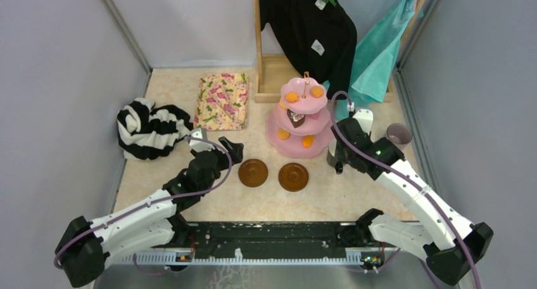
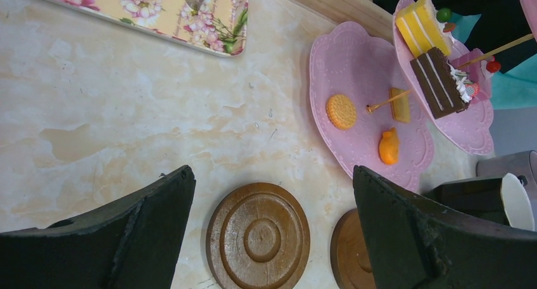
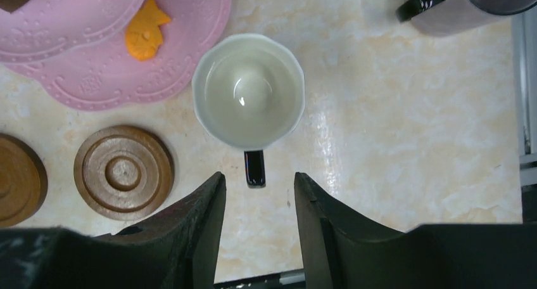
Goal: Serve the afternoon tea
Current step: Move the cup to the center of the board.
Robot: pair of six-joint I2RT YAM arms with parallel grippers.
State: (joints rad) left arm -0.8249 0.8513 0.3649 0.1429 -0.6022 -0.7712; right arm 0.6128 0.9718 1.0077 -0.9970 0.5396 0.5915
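Note:
The pink three-tier cake stand stands at the back centre with orange pastries and a brown one. In the left wrist view its bottom tier holds a round biscuit and an orange fish. Two brown saucers lie in front of it. My left gripper is open and empty behind and to the left of the left saucer. My right gripper is open, with the black handle of the cream mug at its tips. The lilac mug stands at the right.
A floral tray lies at the back left, with a striped garment beside it. A wooden rack with a black garment and a teal cloth stands behind the stand. Grey walls close both sides.

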